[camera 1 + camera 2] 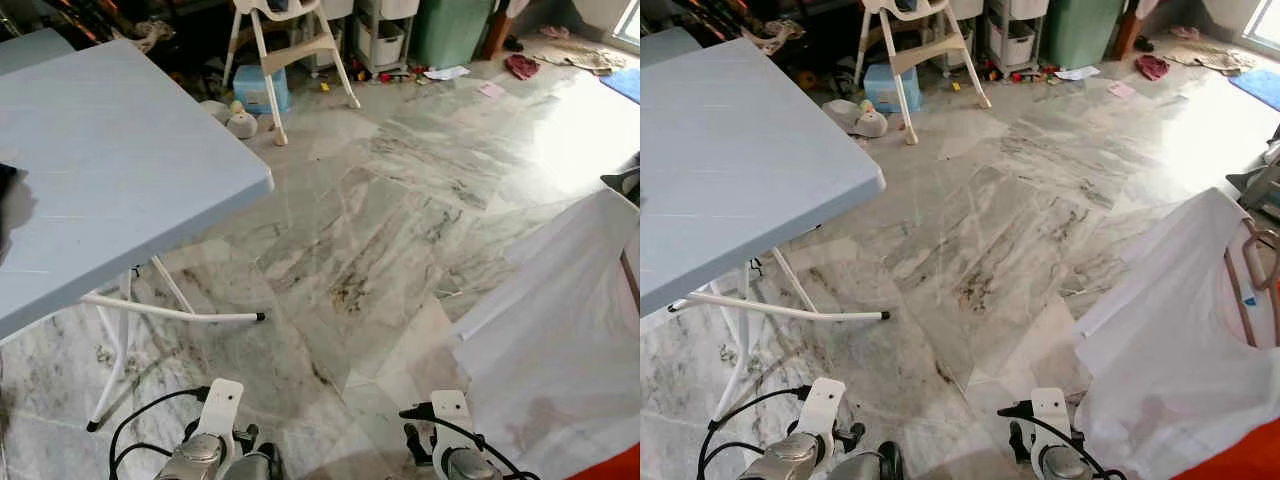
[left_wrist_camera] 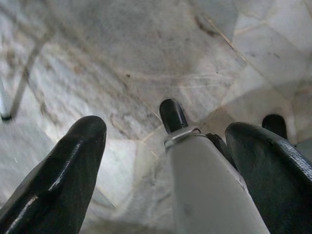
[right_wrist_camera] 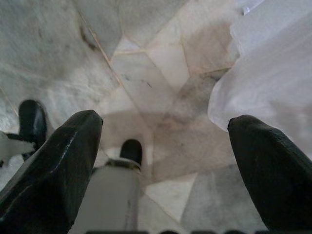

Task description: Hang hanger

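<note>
A white garment (image 1: 1170, 340) hangs at my right, close to the floor. A brownish hanger (image 1: 1245, 290) shows in its neck opening. Both my arms hang low in front of me: the left arm (image 1: 215, 430) and the right arm (image 1: 450, 425). In the left wrist view my left gripper (image 2: 165, 129) is open over the marble floor, with nothing between its black fingers (image 2: 73, 161). My right gripper (image 3: 165, 122) is also open and empty, and the white garment (image 3: 273, 68) lies just beyond one finger (image 3: 265, 161).
A pale blue folding table (image 1: 120, 170) on white legs (image 1: 170, 312) stands at my left. A white high chair (image 1: 290, 50), a blue box (image 1: 262, 88), a green bin (image 1: 452, 30) and loose clothes (image 1: 522, 66) are at the back. Something orange (image 1: 610, 465) sits bottom right.
</note>
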Tool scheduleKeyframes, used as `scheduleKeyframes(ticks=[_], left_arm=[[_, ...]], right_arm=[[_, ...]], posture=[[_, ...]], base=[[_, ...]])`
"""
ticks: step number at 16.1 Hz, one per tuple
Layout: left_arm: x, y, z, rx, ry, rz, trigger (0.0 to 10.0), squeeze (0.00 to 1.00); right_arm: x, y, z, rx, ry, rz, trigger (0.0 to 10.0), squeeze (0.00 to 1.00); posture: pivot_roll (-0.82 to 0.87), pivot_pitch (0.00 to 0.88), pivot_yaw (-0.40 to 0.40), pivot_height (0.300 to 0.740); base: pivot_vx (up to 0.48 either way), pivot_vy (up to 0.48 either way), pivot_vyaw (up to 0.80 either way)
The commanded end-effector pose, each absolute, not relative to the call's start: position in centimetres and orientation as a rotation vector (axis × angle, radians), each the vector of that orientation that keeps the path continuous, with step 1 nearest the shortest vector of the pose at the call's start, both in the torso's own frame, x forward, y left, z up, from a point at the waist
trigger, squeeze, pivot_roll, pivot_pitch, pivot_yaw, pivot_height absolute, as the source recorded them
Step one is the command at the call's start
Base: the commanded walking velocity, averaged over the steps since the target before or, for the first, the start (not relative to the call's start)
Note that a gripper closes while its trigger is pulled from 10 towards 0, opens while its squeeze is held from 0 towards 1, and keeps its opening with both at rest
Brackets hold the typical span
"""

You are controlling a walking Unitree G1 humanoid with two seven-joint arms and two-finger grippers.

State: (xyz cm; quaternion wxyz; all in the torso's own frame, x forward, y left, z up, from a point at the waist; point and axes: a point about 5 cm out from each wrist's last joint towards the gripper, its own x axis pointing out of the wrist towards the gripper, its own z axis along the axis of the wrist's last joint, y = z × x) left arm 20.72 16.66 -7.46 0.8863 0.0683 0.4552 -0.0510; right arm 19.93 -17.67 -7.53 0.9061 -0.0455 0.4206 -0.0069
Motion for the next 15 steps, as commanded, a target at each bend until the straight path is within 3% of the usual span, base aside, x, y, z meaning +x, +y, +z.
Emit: scheduleKeyframes(ticks=[1,15], left_arm=[[20.3,17.6,-7.6,0.115,0.972,-0.050,10.0,0.00],[19.5,18.9,-8.0,0.080,1.005,0.015,10.0,0.00]], right_arm=[[19.6,-17.6,-7.8,-0.064,0.885,-0.025,10.0,0.00],[20.5,-18.0,-7.3,0.006,0.870,-0.100,10.0,0.00]], posture=[[-0.07,0.120,0.020,0.740],[-0.07,0.118,0.027,0.740]], base=[[0.000,0.000,0.00],[0.000,0.000,0.00]])
